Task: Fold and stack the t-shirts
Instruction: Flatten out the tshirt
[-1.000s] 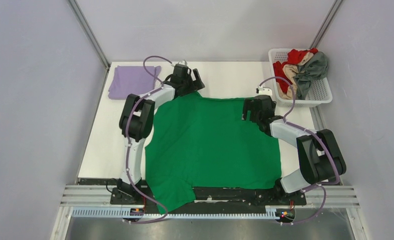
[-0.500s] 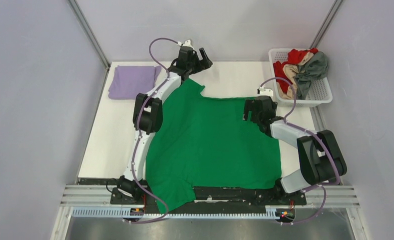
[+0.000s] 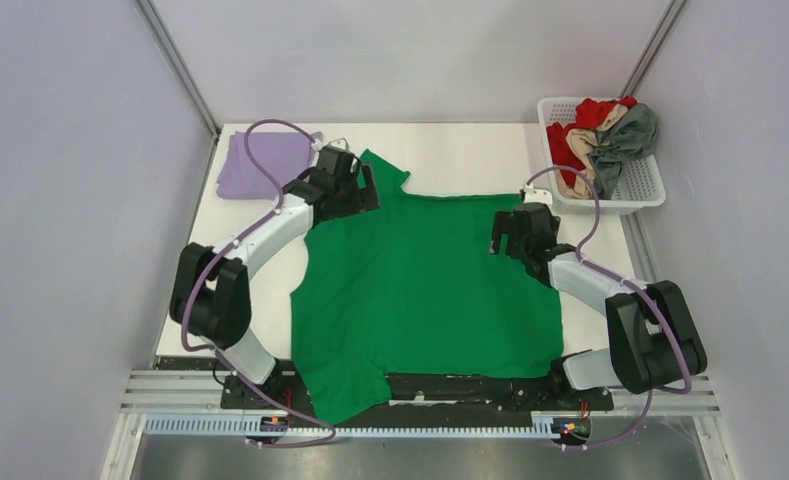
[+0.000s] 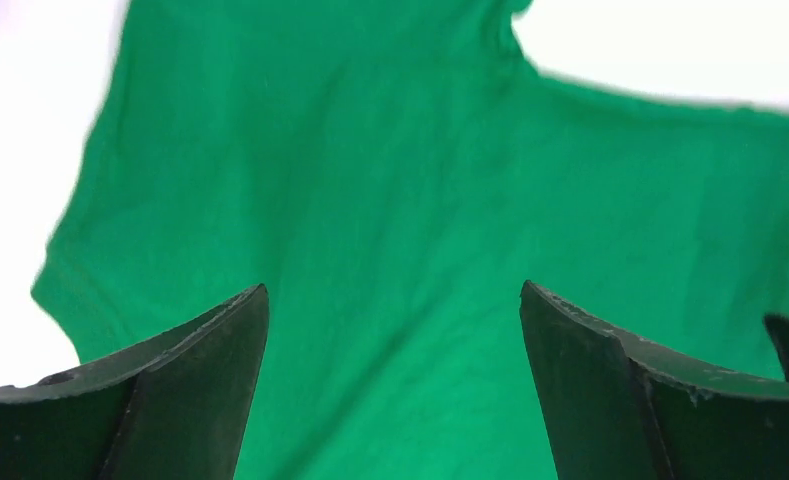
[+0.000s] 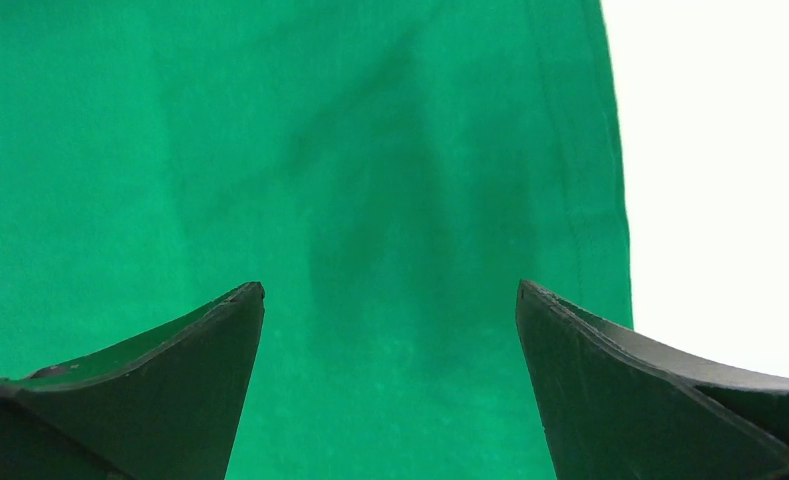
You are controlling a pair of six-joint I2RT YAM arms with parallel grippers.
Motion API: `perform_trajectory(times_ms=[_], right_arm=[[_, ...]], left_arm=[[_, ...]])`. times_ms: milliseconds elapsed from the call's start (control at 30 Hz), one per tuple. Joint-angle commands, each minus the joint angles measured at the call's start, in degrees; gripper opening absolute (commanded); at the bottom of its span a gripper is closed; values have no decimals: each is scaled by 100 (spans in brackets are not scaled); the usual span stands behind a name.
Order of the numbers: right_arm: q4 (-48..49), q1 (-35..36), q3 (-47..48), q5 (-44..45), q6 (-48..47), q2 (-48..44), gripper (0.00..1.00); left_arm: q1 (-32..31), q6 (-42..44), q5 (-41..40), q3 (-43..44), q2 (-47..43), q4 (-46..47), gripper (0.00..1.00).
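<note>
A bright green t-shirt (image 3: 420,290) lies spread flat over the middle of the table, its near sleeve hanging over the front edge. My left gripper (image 3: 358,188) is open and empty, just above the shirt's far left shoulder; its wrist view shows the green fabric (image 4: 390,180) between the spread fingers. My right gripper (image 3: 507,233) is open and empty above the shirt's far right corner; its wrist view shows green cloth (image 5: 370,150) with the shirt's edge to the right. A folded lavender t-shirt (image 3: 260,162) lies at the far left.
A white lattice basket (image 3: 638,178) at the far right holds bunched red (image 3: 585,115), beige and dark grey (image 3: 630,135) t-shirts. Bare white table (image 3: 460,155) shows behind the green shirt. Grey walls enclose the table on three sides.
My left arm has swung back from the table's far edge, and its gripper is now higher over the shirt's far left shoulder. The far sleeve now lies uncovered. The right arm barely moved.
</note>
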Motion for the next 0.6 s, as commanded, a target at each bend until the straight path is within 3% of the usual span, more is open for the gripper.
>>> perform_trajectory(times_ms=[0,333,567], right_arm=[[-112,-24,-251,-252,80,-155,98],[-52,-24,37,-191,1,471,98],[210,-32,332,123,-40,1025,98]], left_arm=[[-190,174,-4,-741,-206,-212,100],[-136,42,-777,104,987,-334,100],[183,33,-586,1009,2187,-361,100]])
